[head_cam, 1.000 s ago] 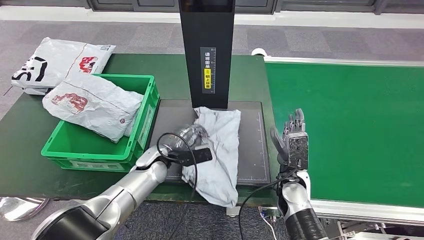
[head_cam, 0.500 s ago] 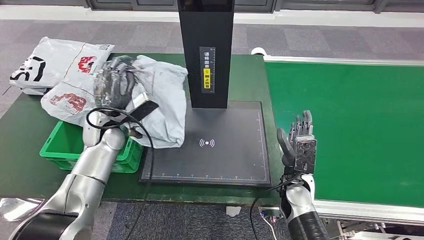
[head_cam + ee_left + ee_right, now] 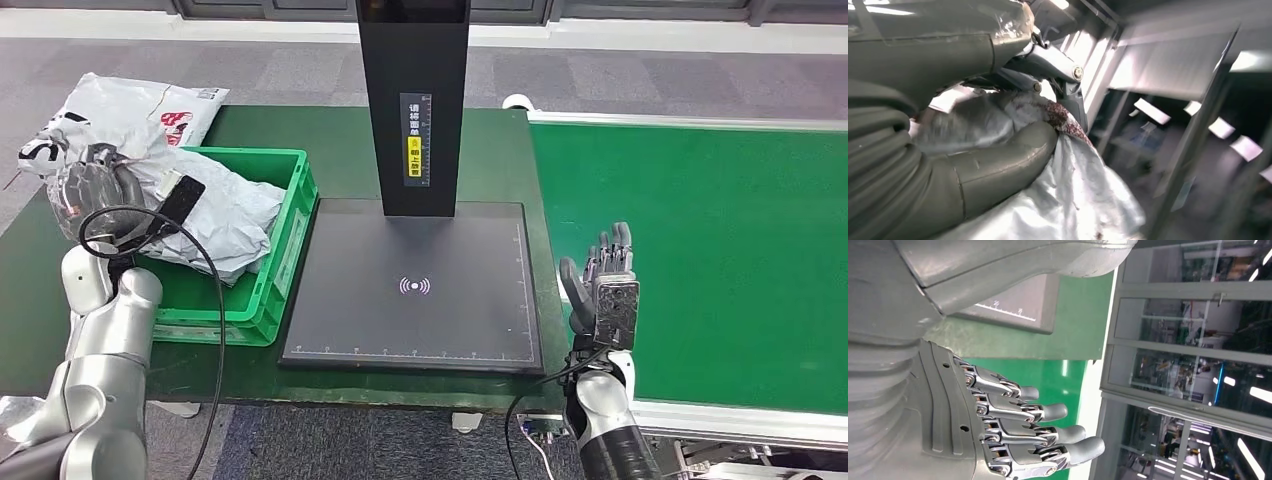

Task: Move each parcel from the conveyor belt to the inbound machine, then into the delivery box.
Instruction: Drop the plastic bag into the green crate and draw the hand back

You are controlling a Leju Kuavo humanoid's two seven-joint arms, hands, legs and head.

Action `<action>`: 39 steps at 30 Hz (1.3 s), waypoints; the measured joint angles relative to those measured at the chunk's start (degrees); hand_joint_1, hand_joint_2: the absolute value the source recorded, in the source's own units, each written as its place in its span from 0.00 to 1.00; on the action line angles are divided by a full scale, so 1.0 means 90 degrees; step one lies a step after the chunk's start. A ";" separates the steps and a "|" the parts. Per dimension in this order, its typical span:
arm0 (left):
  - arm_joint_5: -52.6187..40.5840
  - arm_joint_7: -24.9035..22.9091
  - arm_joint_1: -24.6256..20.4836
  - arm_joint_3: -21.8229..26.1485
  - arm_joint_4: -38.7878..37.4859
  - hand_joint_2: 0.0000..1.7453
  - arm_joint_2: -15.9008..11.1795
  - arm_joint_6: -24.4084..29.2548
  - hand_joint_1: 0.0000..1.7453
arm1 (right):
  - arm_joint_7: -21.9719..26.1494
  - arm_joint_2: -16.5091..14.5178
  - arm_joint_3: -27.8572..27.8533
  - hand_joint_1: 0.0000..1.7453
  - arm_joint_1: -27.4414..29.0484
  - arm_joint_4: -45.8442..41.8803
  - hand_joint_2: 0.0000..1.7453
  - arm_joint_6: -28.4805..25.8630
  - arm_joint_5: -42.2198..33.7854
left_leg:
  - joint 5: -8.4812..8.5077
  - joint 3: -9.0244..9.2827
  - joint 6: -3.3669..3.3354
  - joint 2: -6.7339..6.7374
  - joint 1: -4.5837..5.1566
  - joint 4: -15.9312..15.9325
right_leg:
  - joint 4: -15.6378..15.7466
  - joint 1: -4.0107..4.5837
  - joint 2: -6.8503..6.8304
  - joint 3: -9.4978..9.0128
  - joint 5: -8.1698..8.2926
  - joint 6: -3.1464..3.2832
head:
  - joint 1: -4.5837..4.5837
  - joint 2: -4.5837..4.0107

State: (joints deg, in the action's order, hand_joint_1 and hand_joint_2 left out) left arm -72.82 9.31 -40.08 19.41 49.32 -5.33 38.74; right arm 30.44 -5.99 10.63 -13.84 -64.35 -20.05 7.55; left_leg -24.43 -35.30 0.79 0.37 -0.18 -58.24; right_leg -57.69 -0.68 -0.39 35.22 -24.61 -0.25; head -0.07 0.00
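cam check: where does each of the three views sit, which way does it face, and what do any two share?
Head view: high on the body, looking forward and down at the scan pad, green bin and conveyor belt; both silver arms show.
Left wrist view: behind the left hand, which grips a grey parcel.
Right wrist view: behind the right hand, fingers spread, facing the belt edge and a glass wall.
Shared: head and left wrist views both show that parcel; head and right wrist views both show the right hand.
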 joint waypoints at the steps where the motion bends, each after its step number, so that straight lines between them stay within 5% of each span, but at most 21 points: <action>1: -0.0131 -0.0217 -0.0069 -0.0031 -0.0307 1.00 -0.0100 -0.0198 1.00 | -0.0007 0.0004 -0.0006 0.00 0.0018 -0.0030 1.00 0.0010 0.0004 | 0.0000 0.0000 0.0001 0.0007 0.0000 -0.0001 | 0.0000 0.0000 0.0007 0.0004 0.0001 0.0000 | 0.0000 0.0000; 3: -0.0366 -0.0525 -0.0232 -0.0166 -0.0902 1.00 -0.0261 -0.0881 1.00 | -0.0031 0.0016 -0.0028 0.00 0.0028 -0.0080 1.00 0.0044 0.0016 | 0.0000 0.0000 0.0001 0.0013 0.0000 -0.0001 | 0.0000 0.0000 0.0015 0.0006 0.0003 0.0000 | -0.0001 0.0000; 7: -0.0413 -0.0682 -0.0466 -0.0486 -0.1852 1.00 -0.0402 -0.2113 0.06 | -0.0107 0.0037 -0.0101 0.00 0.0008 -0.0141 1.00 0.0187 0.0073 | 0.0000 0.0001 0.0001 0.0009 0.0000 -0.0001 | 0.0000 0.0001 0.0011 0.0001 0.0004 0.0000 | 0.0000 0.0000; 8: -0.0411 -0.0690 -0.0505 -0.0557 -0.2013 1.00 -0.0410 -0.2349 0.00 | -0.0112 0.0037 -0.0120 0.00 0.0000 -0.0143 1.00 0.0222 0.0095 | 0.0000 0.0001 0.0001 0.0009 0.0000 -0.0001 | 0.0000 0.0000 0.0011 0.0000 0.0005 0.0000 | 0.0000 0.0000; 12: -0.0245 -0.0748 -0.0630 -0.0774 -0.2536 1.00 -0.0420 -0.2956 0.00 | -0.0159 0.0037 -0.0149 0.00 -0.0025 -0.0163 1.00 0.0332 0.0203 | 0.0000 0.0003 0.0001 -0.0001 0.0002 -0.0001 | 0.0000 -0.0003 0.0002 -0.0007 0.0003 -0.0001 | 0.0000 0.0000; 17: 0.0508 -0.0871 -0.0651 -0.0786 -0.2754 1.00 -0.0380 -0.2537 0.00 | -0.0323 0.0037 -0.0149 0.00 -0.0073 -0.0196 1.00 0.0455 0.0342 | 0.0005 0.0003 0.0005 -0.0004 0.0001 0.0000 | 0.0000 0.0001 -0.0007 -0.0008 0.0006 0.0002 | 0.0001 0.0000; 21: 0.1901 0.0103 -0.0668 -0.0477 -0.2702 0.00 -0.0313 -0.2015 0.00 | -0.0373 0.0037 -0.0149 0.00 -0.0133 -0.0195 1.00 0.0489 0.0388 | 0.0015 0.0001 0.0013 -0.0003 -0.0002 0.0000 | 0.0000 0.0005 -0.0005 -0.0003 0.0014 0.0010 | 0.0000 0.0000; 28: 0.3971 0.1577 -0.0679 0.0274 -0.2229 0.00 -0.0112 -0.1307 0.00 | -0.0342 0.0034 -0.0149 0.00 -0.0247 -0.0143 1.00 0.0455 0.0417 | 0.0017 -0.0002 0.0015 -0.0002 -0.0005 0.0000 | 0.0000 0.0006 -0.0003 0.0001 0.0017 0.0013 | 0.0001 0.0000; 39: 0.4148 0.1663 -0.0679 0.0444 -0.1925 0.00 -0.0007 -0.1239 0.00 | -0.0334 0.0030 -0.0149 0.00 -0.0339 -0.0067 1.00 0.0450 0.0415 | 0.0016 -0.0008 0.0015 -0.0005 -0.0005 0.0000 | 0.0000 0.0006 -0.0005 0.0004 0.0016 0.0013 | 0.0001 0.0000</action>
State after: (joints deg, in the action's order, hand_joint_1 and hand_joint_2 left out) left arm -35.48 24.27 -46.19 23.41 31.99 -5.39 27.59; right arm 27.43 -5.73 9.29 -16.89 -64.95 -16.00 11.28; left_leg -24.28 -35.37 0.92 0.33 -0.23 -58.24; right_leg -57.69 -0.63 -0.44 35.26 -24.46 -0.13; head -0.07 0.00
